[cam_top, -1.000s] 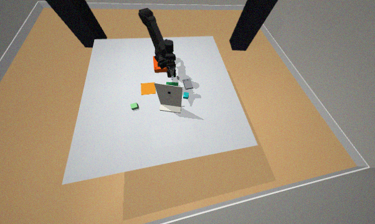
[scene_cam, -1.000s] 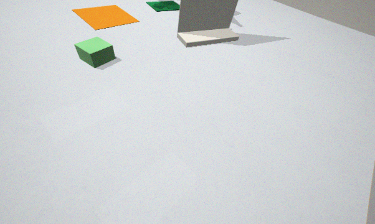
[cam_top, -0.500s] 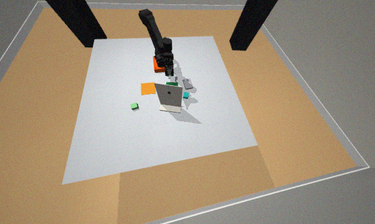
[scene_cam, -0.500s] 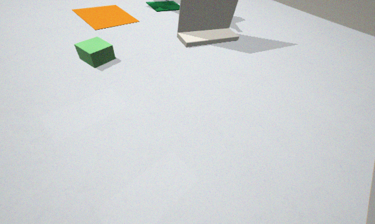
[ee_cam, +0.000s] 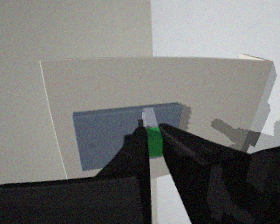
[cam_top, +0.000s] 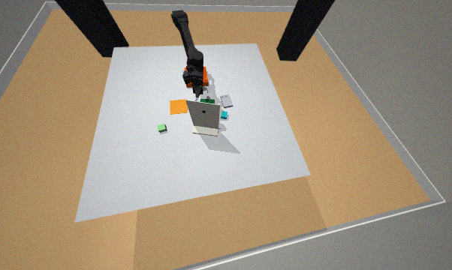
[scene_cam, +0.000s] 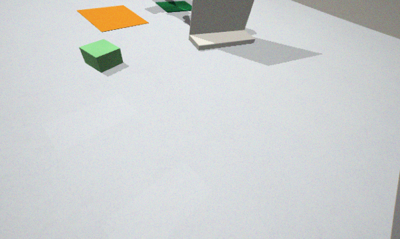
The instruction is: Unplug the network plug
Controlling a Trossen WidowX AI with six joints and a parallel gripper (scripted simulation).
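The upright grey panel (cam_top: 207, 117) (scene_cam: 220, 14) (ee_cam: 91, 86) stands on a pale base (scene_cam: 223, 38) mid-table. In the wrist view a blue-grey socket plate (ee_cam: 100, 137) sits on its face. My gripper (cam_top: 197, 91) (ee_cam: 151, 132) is just behind the panel's top edge, shut on the small green plug (ee_cam: 155, 143). The plug's pale tip (ee_cam: 149, 117) reaches the middle of the socket plate and hides the socket hole; I cannot tell whether it is inside. A flat orange square (cam_top: 179, 106) (scene_cam: 111, 17) and a flat dark green square (cam_top: 207, 100) (scene_cam: 175, 6) lie on the table beside the panel.
A light green cube (cam_top: 161, 127) (scene_cam: 101, 54) lies left of the panel. A teal cube (cam_top: 224, 115) and a grey block (cam_top: 226, 100) lie to its right. An orange block (cam_top: 205, 76) sits behind the arm. Two black posts stand at the far corners.
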